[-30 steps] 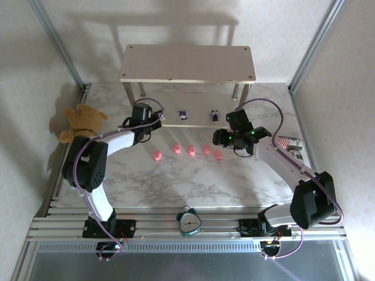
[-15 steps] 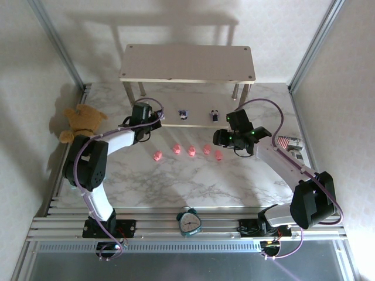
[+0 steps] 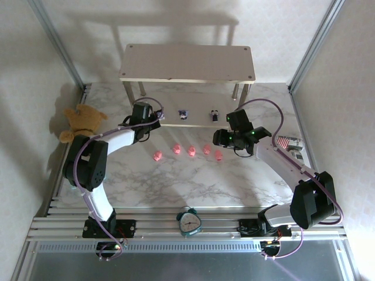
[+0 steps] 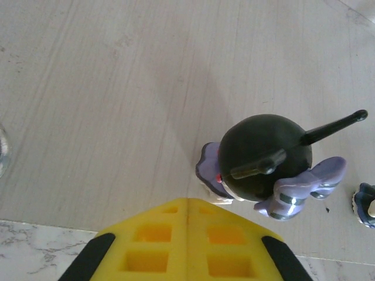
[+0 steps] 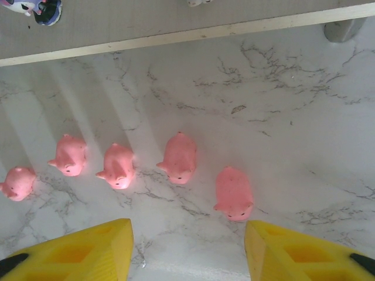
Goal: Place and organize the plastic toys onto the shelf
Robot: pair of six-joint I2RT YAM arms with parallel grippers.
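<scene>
stillness in the top view: nothing has shifted in the last second, and both arms wait at the shelf (image 3: 187, 63). five pink pigs (image 3: 191, 150) lie in a row on the marble table (image 3: 176, 181), so i judge the task stalled. left wrist: left gripper (image 4: 187, 202) is clenched on nothing, with a dark purple figurine (image 4: 266, 158) upright on the lower board (image 4: 105, 88) just ahead, right of its tips. right wrist: right gripper (image 5: 187, 225) is half open, the nearest pig (image 5: 234, 193) just ahead, toward its right finger.
</scene>
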